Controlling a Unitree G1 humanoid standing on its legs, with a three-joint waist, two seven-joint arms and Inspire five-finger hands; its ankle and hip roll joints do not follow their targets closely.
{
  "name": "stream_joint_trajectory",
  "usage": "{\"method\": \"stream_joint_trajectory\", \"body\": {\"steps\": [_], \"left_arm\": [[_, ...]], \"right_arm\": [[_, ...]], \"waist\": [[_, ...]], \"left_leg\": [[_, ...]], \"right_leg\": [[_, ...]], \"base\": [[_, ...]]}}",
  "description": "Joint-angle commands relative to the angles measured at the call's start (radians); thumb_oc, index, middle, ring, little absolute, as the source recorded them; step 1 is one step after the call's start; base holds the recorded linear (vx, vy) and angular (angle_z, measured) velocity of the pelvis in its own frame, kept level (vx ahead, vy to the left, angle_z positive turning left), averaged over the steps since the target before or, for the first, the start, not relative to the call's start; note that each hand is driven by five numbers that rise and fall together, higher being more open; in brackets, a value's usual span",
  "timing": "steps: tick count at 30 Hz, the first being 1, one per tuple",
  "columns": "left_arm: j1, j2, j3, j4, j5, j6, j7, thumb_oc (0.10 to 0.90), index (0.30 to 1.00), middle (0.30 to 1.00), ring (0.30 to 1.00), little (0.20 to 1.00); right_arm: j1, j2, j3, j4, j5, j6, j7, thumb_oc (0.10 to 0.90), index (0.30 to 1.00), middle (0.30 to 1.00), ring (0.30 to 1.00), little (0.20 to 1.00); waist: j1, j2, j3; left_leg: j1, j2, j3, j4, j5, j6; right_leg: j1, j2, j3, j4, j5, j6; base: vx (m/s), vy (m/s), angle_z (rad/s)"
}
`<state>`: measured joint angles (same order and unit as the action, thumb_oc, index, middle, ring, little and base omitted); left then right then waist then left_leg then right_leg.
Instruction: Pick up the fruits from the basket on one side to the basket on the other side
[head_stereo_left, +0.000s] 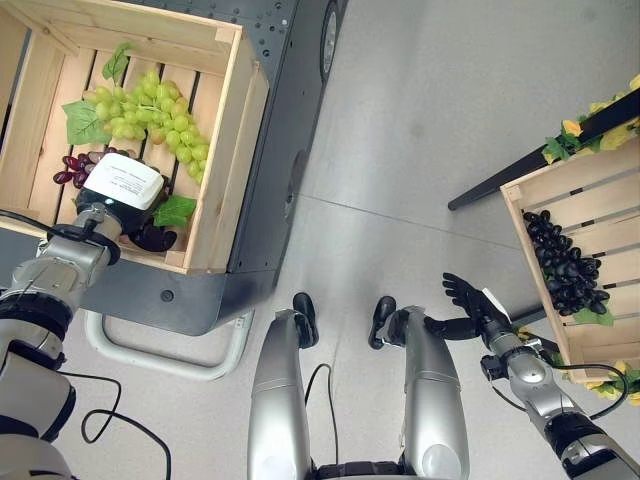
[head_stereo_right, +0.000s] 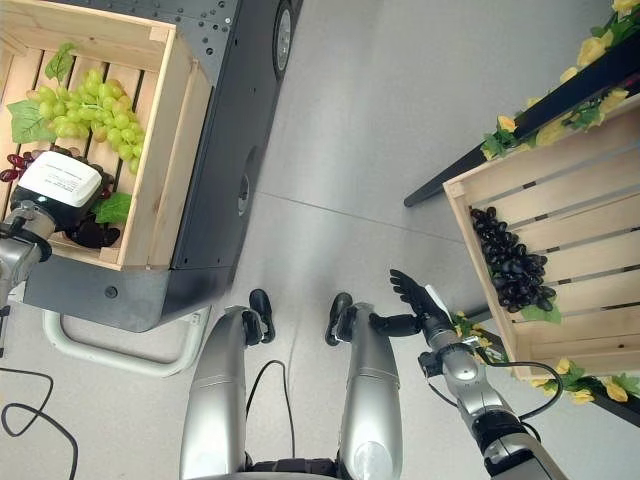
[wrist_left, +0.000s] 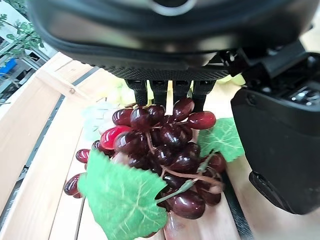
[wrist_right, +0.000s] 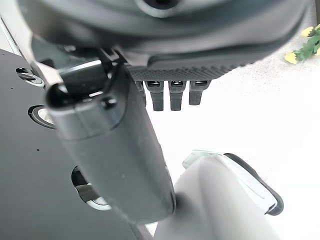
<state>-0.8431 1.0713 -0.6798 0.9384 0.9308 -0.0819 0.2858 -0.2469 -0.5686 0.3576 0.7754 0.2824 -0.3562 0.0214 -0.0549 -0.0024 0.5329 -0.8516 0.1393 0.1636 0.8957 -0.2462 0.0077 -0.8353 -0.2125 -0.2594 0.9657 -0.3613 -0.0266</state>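
lab | grey floor (head_stereo_left: 430, 120) | crate (head_stereo_left: 225, 150) on metal cart (head_stereo_left: 270, 200)

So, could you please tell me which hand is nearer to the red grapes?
Left. The left hand is right over the red grapes in the left crate; the right hand hangs open above the floor.

I'm seeing the left hand (head_stereo_left: 122, 195) covering most of the red grapes (wrist_left: 160, 150); can't tell whether its fingers are gripping them. Left crate (head_stereo_left: 228, 150) and right crate (head_stereo_left: 560, 195) are both getting cut off at the frame edges
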Motion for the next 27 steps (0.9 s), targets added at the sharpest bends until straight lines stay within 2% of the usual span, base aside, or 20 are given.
{"method": "stream_joint_trajectory", "body": {"steps": [1, 2, 4, 5, 8, 10, 11, 12, 13, 19, 21, 27], "left_arm": [[0.035, 0.041, 0.028, 0.102, 0.061, 0.214, -0.152, 0.8, 0.9, 0.9, 0.9, 0.9], [0.039, 0.039, 0.03, 0.108, 0.076, 0.233, -0.169, 0.8, 0.9, 0.9, 0.9, 0.9], [0.053, 0.032, 0.027, 0.143, 0.113, 0.316, -0.218, 0.8, 0.9, 0.9, 0.9, 0.9], [0.065, 0.022, 0.024, 0.167, 0.117, 0.382, -0.242, 0.8, 0.9, 0.9, 0.9, 0.9], [0.084, -0.002, 0.028, 0.192, 0.145, 0.492, -0.27, 0.8, 0.9, 0.9, 0.9, 0.9], [0.086, -0.005, 0.03, 0.2, 0.138, 0.529, -0.264, 0.8, 0.9, 0.9, 0.9, 0.9], [0.092, -0.016, 0.041, 0.203, 0.127, 0.567, -0.235, 0.607, 0.611, 0.611, 0.611, 0.611], [0.091, -0.018, 0.043, 0.205, 0.131, 0.572, -0.231, 0.425, 0.338, 0.338, 0.338, 0.338], [0.089, -0.026, 0.049, 0.214, 0.13, 0.581, -0.22, 0.4, 0.3, 0.3, 0.3, 0.3], [0.099, -0.023, 0.073, 0.212, 0.059, 0.543, -0.13, 0.4, 0.3, 0.3, 0.3, 0.3], [0.101, -0.021, 0.081, 0.193, 0.04, 0.5, -0.061, 0.4, 0.3, 0.3, 0.3, 0.3], [0.1, -0.007, 0.103, 0.127, -0.002, 0.417, 0.043, 0.4, 0.3, 0.3, 0.3, 0.3]], "right_arm": [[0.043, -0.057, -0.005, -0.054, 0.002, -0.035, -0.01, 0.8, 0.9, 0.9, 0.9, 0.9], [0.042, -0.059, -0.004, -0.058, 0.004, -0.035, -0.009, 0.8, 0.9, 0.9, 0.9, 0.9], [0.036, -0.064, 0.003, -0.063, 0.014, -0.041, -0.008, 0.8, 0.9, 0.9, 0.9, 0.9], [0.024, -0.071, 0.013, -0.075, 0.025, -0.035, -0.01, 0.8, 0.9, 0.9, 0.9, 0.9], [0.008, -0.079, 0.021, -0.083, 0.042, -0.032, -0.008, 0.8, 0.9, 0.9, 0.9, 0.9], [0.002, -0.08, 0.025, -0.082, 0.046, -0.034, -0.008, 0.8, 0.9, 0.9, 0.9, 0.9], [-0.009, -0.082, 0.028, -0.076, 0.054, -0.036, -0.004, 0.8, 0.9, 0.9, 0.9, 0.9], [-0.011, -0.082, 0.03, -0.074, 0.055, -0.037, -0.004, 0.8, 0.9, 0.9, 0.9, 0.9], [-0.02, -0.082, 0.035, -0.071, 0.062, -0.035, -0.004, 0.8, 0.9, 0.9, 0.9, 0.9], [-0.018, -0.084, 0.029, -0.068, 0.068, -0.034, -0.008, 0.8, 0.9, 0.9, 0.9, 0.9], [-0.017, -0.087, 0.027, -0.062, 0.074, -0.034, -0.006, 0.8, 0.9, 0.9, 0.9, 0.9], [0.002, -0.085, 0.017, -0.071, 0.074, -0.048, 0.004, 0.8, 0.9, 0.9, 0.9, 0.9]], "waist": [[0.002, -0.006, -0.013], [0.001, -0.006, -0.013], [0.0, -0.007, -0.013], [0.0, -0.005, -0.013], [0.002, -0.002, -0.013], [0.004, 0.0, -0.013], [0.006, 0.001, -0.013], [0.006, 0.001, -0.013], [0.007, -0.001, -0.013], [0.009, 0.002, -0.013], [0.009, 0.005, -0.013], [0.007, 0.012, -0.013]], "left_leg": [[0.066, -0.025, 0.082, -0.074, -0.076, 0.041], [0.063, -0.025, 0.082, -0.073, -0.076, 0.041], [0.055, -0.024, 0.082, -0.072, -0.074, 0.039], [0.051, -0.024, 0.082, -0.075, -0.07, 0.035], [0.046, -0.027, 0.08, -0.08, -0.065, 0.031], [0.046, -0.027, 0.08, -0.083, -0.064, 0.03], [0.044, -0.029, 0.078, -0.084, -0.063, 0.029], [0.044, -0.029, 0.078, -0.084, -0.063, 0.028], [0.046, -0.029, 0.078, -0.089, -0.061, 0.028], [0.056, -0.033, 0.076, -0.099, -0.055, 0.025], [0.066, -0.033, 0.076, -0.101, -0.056, 0.024], [0.097, -0.035, 0.08, -0.112, -0.054, 0.023]], "right_leg": [[0.012, 0.009, 0.025, -0.095, 0.094, 0.048], [0.009, 0.009, 0.024, -0.095, 0.095, 0.048], [0.001, 0.008, 0.024, -0.094, 0.096, 0.047], [0.0, 0.008, 0.023, -0.099, 0.097, 0.045], [-0.003, 0.007, 0.022, -0.1, 0.096, 0.043], [-0.003, 0.007, 0.021, -0.102, 0.095, 0.041], [-0.004, 0.007, 0.021, -0.101, 0.093, 0.039], [-0.005, 0.007, 0.021, -0.101, 0.092, 0.039], [-0.002, 0.007, 0.019, -0.103, 0.091, 0.037], [0.011, 0.011, 0.017, -0.113, 0.091, 0.035], [0.02, 0.012, 0.017, -0.115, 0.09, 0.034], [0.044, 0.014, 0.023, -0.124, 0.092, 0.039]], "base": [[0.0, 0.0, 0.0], [0.0, 0.0, 0.0], [-0.02, 0.018, -0.02], [-0.03, 0.036, -0.05], [-0.03, 0.017, -0.06], [-0.02, -0.003, -0.02], [-0.03, -0.008, -0.03], [-0.04, -0.026, -0.02], [-0.03, -0.03, -0.01], [-0.02, -0.026, 0.03], [-0.01, -0.025, 0.08], [0.0, -0.015, 0.01]]}}
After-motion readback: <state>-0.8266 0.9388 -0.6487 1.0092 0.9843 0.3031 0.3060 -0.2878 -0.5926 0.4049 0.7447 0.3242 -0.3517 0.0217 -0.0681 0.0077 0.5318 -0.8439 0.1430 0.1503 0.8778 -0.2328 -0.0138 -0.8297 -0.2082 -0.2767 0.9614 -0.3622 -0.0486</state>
